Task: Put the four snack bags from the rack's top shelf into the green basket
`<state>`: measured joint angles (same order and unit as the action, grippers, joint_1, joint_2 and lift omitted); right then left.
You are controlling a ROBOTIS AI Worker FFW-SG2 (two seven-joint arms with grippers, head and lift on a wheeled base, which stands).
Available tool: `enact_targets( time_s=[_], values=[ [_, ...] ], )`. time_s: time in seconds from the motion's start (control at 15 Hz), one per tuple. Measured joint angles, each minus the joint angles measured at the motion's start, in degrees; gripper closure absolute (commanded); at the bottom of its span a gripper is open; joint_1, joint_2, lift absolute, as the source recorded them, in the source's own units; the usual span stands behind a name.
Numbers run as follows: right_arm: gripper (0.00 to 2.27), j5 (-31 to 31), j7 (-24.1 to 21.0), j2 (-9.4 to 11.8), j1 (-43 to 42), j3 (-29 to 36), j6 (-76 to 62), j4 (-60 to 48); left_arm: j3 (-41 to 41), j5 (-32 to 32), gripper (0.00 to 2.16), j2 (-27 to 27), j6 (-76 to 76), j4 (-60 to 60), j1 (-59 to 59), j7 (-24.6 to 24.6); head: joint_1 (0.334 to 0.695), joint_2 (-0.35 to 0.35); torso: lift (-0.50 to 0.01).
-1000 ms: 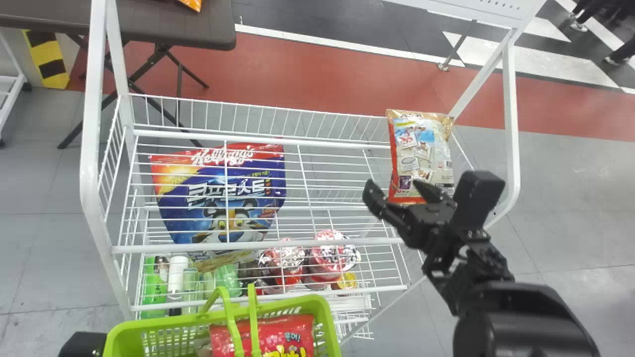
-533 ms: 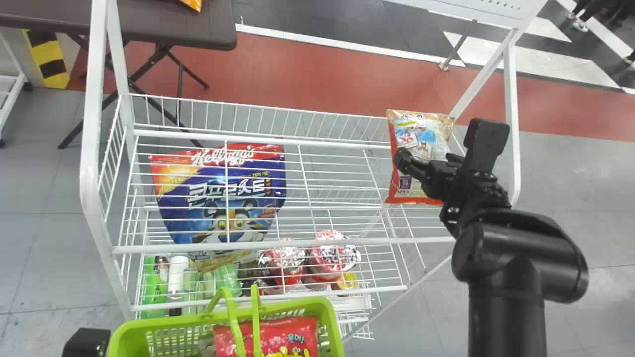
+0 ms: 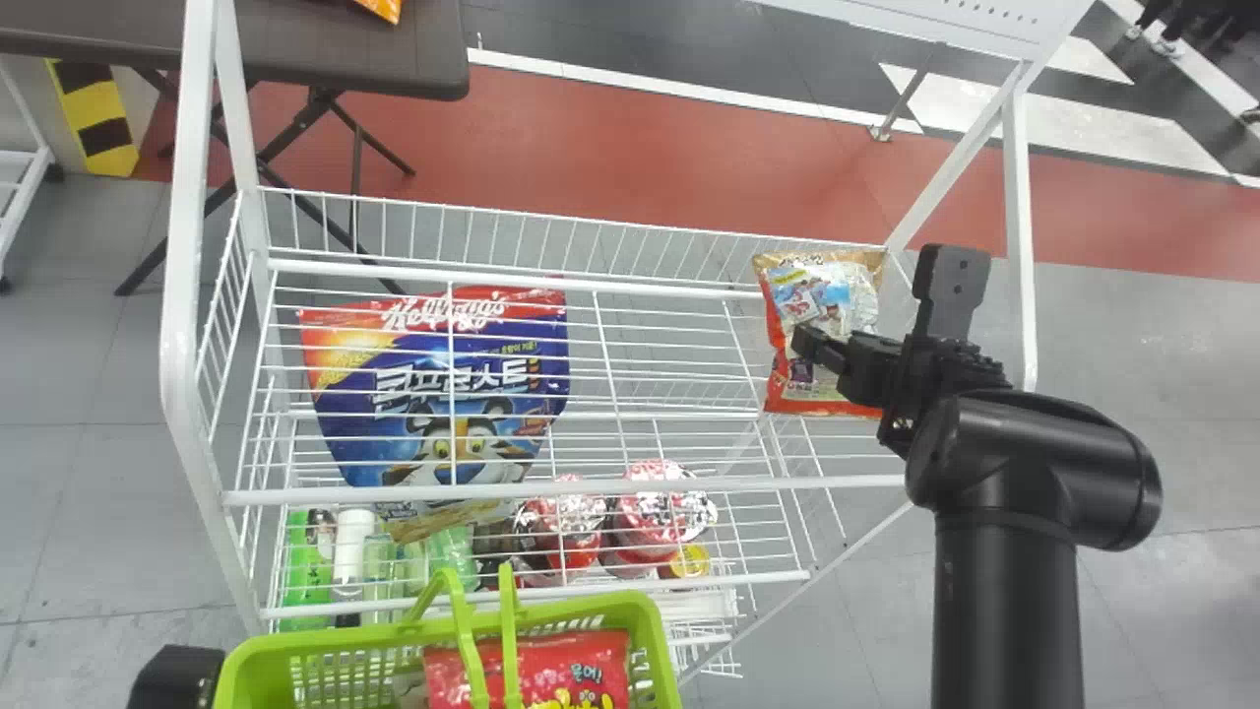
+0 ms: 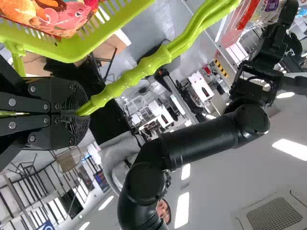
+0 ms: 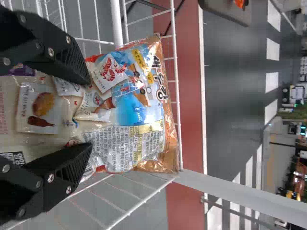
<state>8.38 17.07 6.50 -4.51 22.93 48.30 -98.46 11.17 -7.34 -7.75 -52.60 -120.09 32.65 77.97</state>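
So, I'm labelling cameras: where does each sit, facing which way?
Head view: on the head, facing forward and down at rack and basket; right arm and part of left arm show.
Left wrist view: on the left wrist, facing past the handle; left fingers and right arm show.
Right wrist view: on that wrist, facing a bag and floor beyond; right fingers show.
Head and right wrist views share that bag.

Head view: bright, even light is falling across the rack (image 3: 551, 487) and grey floor (image 3: 98, 512); shiny container tops (image 3: 660, 483) are throwing back white glare. Left wrist view: elongated ceiling lights (image 4: 182, 211) are glowing white. Right wrist view: the snack bag (image 5: 127, 110) is catching a soft sheen.
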Motion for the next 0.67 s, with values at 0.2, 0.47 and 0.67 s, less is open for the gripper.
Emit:
enact_targets(
  time_s=[0.2,0.47,0.67],
  values=[
    [2.19,-1.25,-0.37,-0.38,2.86,0.88,-5.34,-2.01,0.16,0.29,1.58,-0.03,-0.56,-0.16,0.02,-0.16,0.695,-0.350,0.000],
    [2.19,-6.77,-0.77,-1.16,8.78,2.40,-9.94,-10.27,0.20,0.35,1.58,-0.06,-0.63,-0.38,0.25,-0.40,0.695,-0.350,0.000],
    [2.19,-12.64,-0.12,-1.62,14.43,3.24,-6.72,-20.90,0.61,0.60,1.58,-0.01,-0.62,-0.41,0.24,-0.46,0.695,-0.350,0.000]
  ],
)
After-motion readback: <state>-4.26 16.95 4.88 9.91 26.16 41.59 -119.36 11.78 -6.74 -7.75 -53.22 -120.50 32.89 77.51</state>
